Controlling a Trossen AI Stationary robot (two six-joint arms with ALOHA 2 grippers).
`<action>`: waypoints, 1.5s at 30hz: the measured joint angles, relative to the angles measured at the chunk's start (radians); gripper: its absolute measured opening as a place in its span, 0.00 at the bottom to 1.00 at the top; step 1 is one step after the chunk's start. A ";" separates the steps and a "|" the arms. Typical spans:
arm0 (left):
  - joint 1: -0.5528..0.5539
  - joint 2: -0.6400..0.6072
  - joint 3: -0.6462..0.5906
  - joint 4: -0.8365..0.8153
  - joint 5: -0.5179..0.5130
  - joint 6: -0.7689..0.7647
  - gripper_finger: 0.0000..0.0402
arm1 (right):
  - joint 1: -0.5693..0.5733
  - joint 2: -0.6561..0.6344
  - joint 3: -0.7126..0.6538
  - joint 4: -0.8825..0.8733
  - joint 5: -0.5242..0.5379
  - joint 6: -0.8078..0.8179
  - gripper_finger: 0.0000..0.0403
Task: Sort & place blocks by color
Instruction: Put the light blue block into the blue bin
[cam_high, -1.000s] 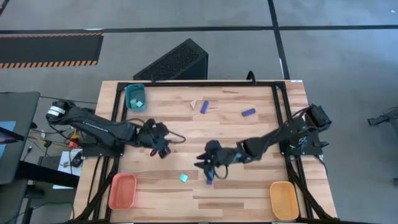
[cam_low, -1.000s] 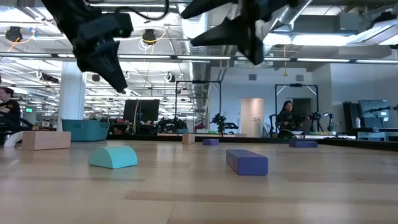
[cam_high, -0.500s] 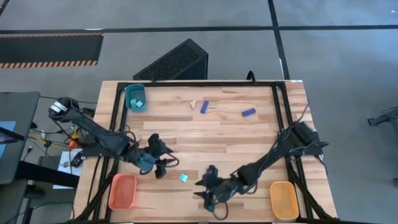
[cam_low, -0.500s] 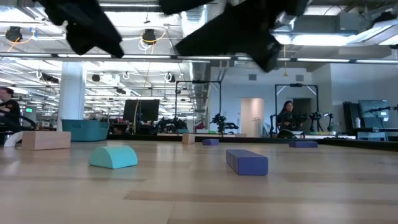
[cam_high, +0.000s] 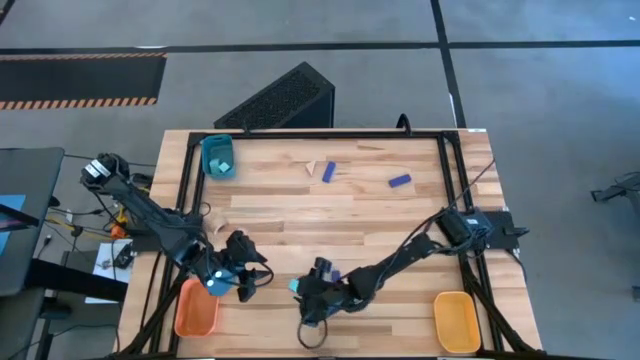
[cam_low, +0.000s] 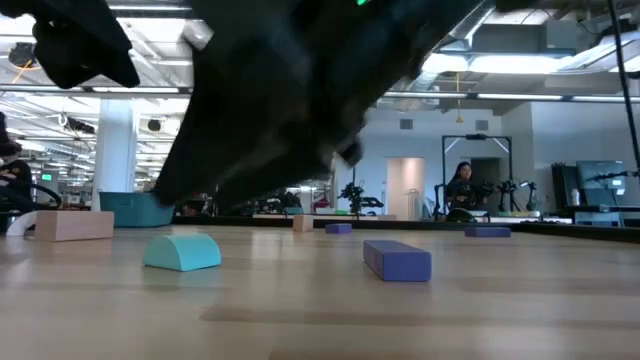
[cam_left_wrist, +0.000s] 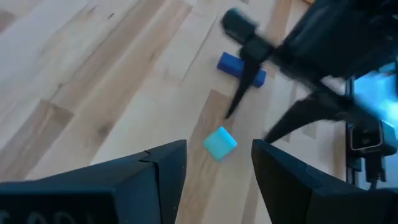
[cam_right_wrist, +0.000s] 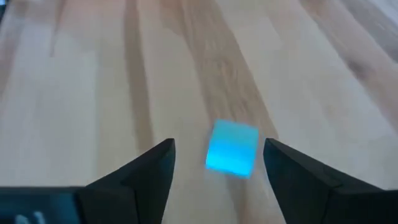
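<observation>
1. My right gripper (cam_right_wrist: 216, 163) hangs low over the table's front middle, its fingers spread apart with nothing between them.
2. Just ahead of it lies a light cyan half-round block, bright and curved on top, flat on the wood table (cam_high: 400, 230).
3. A dark blue bar (cam_left_wrist: 240, 68) lies near the block.
4. My left gripper (cam_left_wrist: 217, 169), fingers parted, faces the block.

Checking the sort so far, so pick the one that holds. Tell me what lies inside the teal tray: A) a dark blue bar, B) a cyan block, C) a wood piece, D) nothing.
B: the high view shows a cyan block lying inside the teal tray at the table's far left corner, while the blue bars lie out on the bare table.
</observation>
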 joint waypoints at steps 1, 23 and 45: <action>-0.006 0.000 0.000 -0.010 -0.003 -0.021 0.42 | -0.007 0.001 0.001 -0.001 -0.010 0.000 0.67; -0.035 0.000 -0.001 -0.159 -0.140 -0.281 0.42 | -0.102 0.035 0.008 -0.070 -0.251 -0.020 0.67; -0.035 0.000 -0.001 -0.078 -0.075 -0.416 0.42 | -0.104 -0.065 0.000 -0.198 -0.269 -0.004 0.03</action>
